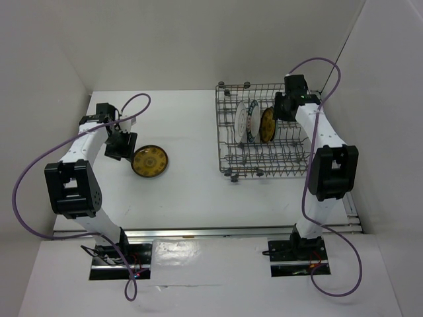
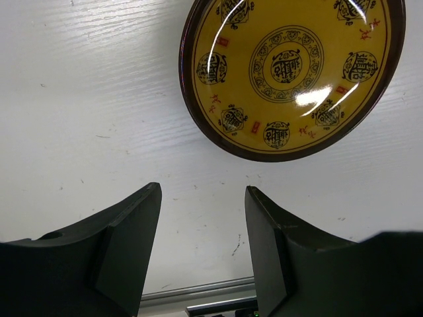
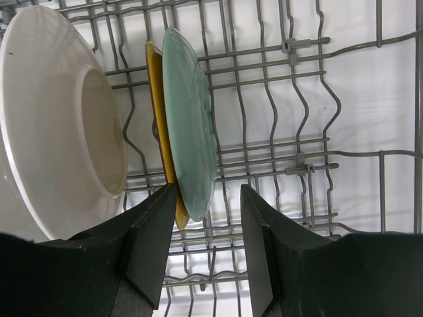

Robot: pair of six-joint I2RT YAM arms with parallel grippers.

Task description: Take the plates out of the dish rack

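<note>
Bright, even light; glare on ochre plate (image 2: 291, 72); foreground perhaps slightly soft.

The ochre plate (image 2: 291, 72) is gleaming with a glossy glaze. The dish rack (image 3: 301, 160) is showing grey metal wire, while the white table (image 2: 86, 132) is looking matt and scuffed.

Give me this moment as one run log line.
left gripper: open, over table beside flat ochre plate | right gripper: open, lined up on upright teal plate in dish rack | unloaded: one plate

White table (image 1: 192, 198) between plain white walls (image 1: 198, 39), bright glare along near edge.
</note>
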